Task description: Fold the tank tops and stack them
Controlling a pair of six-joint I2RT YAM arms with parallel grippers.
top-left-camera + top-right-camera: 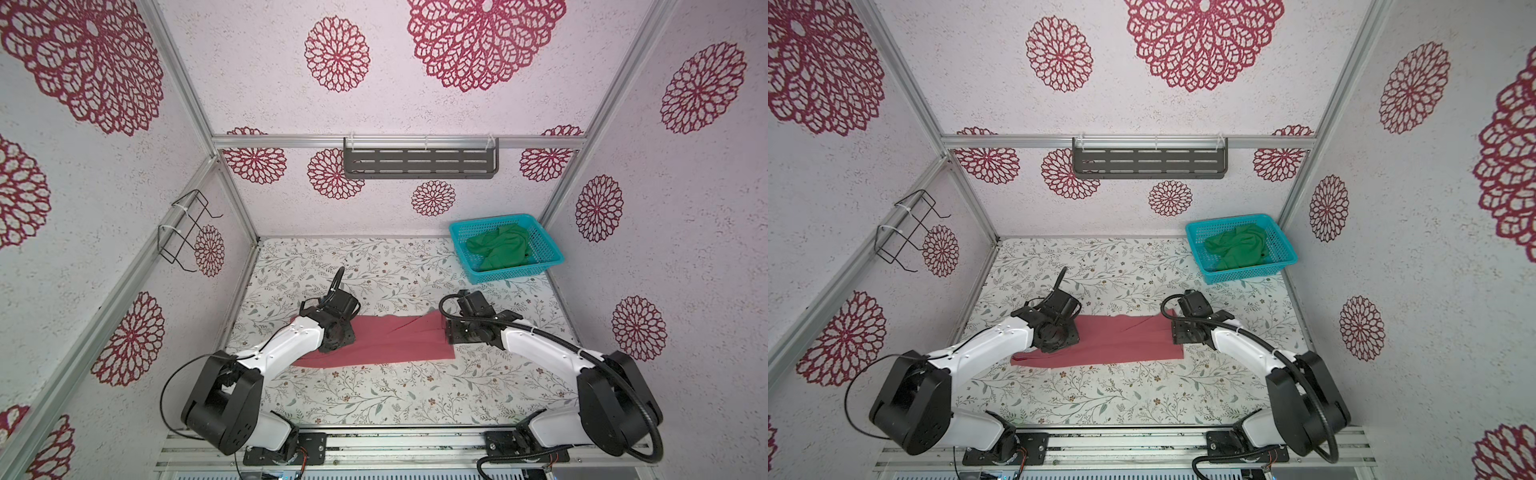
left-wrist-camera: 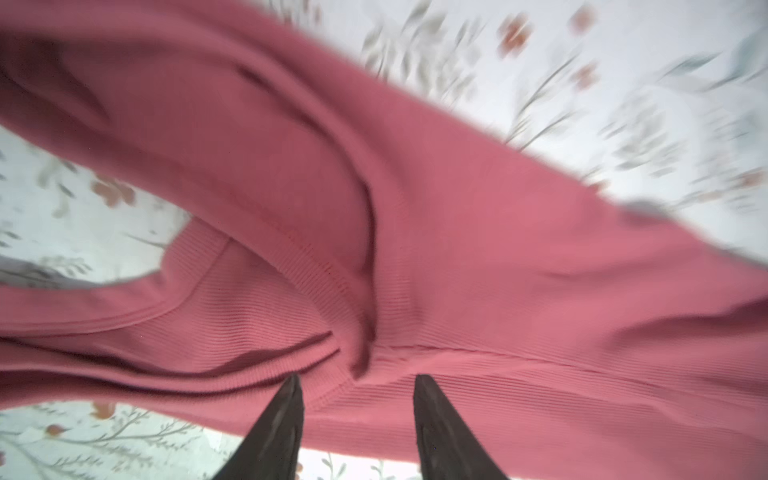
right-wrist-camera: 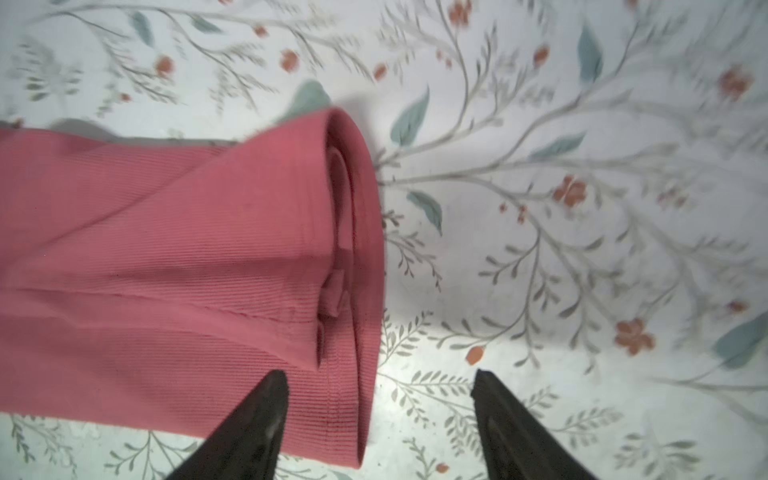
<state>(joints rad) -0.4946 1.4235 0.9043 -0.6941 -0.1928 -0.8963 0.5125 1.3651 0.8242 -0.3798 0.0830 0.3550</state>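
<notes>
Right wrist view shows the right gripper (image 3: 378, 374) parted, one finger over the folded hem end of the pink tank top (image 3: 187, 257), the other over bare bench (image 3: 582, 249); it holds nothing. The left gripper (image 2: 357, 380) is likewise parted, above the strap end. The garment lies as a long band mid-bench, so the lengthwise fold looks done. The next move calls for pinching one end and carrying it across. Both arms reach in from the near edge, wrists pitched down. The green tank top (image 1: 500, 249) sits crumpled in the basket (image 1: 515, 272), far right.

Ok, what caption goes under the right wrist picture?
Open right pincer by the folded end of the pink tank top on the flowery table.
</notes>
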